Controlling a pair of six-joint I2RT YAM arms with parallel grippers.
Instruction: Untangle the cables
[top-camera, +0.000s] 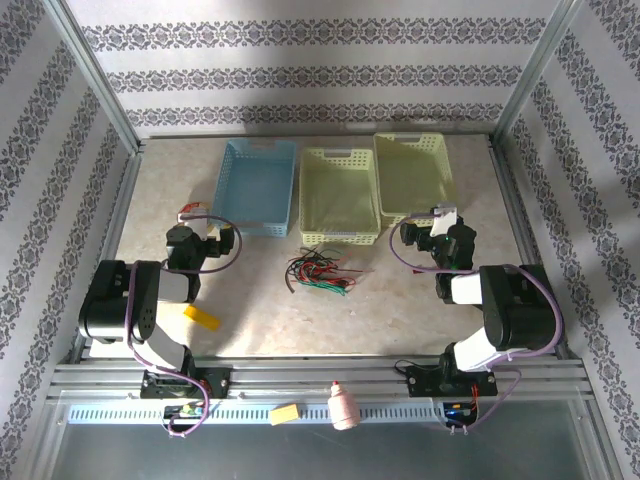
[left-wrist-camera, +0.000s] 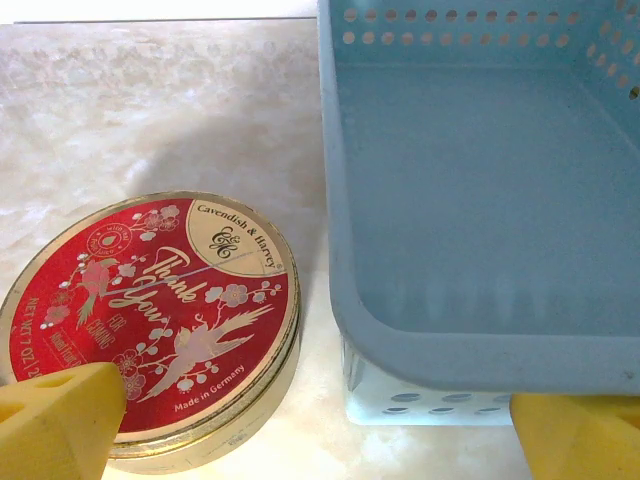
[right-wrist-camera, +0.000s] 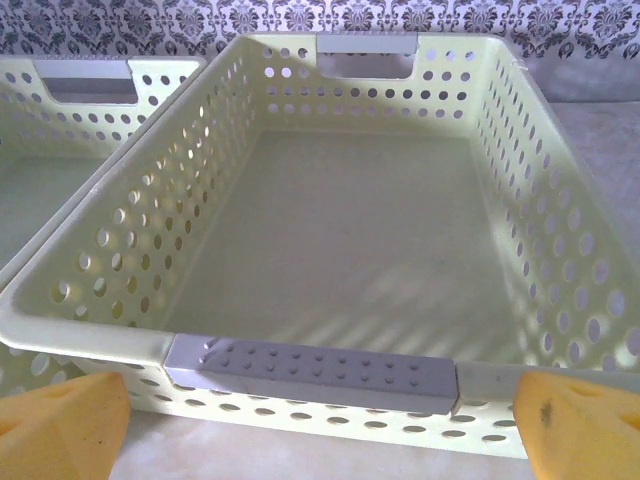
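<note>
Left tool (left-wrist-camera: 318, 430) and right tool (right-wrist-camera: 320, 425) both stand wide above the beige marbled table (top-camera: 420, 310), patterned wallpaper (top-camera: 320, 80) around.

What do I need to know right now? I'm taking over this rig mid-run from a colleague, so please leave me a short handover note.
The left gripper is open and holds nothing; it faces the red tin and the blue basket.
The right gripper is open and holds nothing; it faces the near end of the right yellow basket.
The cables lie in one tangled red, green and black heap on the table, between the arms, just in front of the middle yellow basket. Neither gripper touches them.
Done: nothing visible; no cable is separated.
Left: everything; pull the cables apart one by one.
</note>
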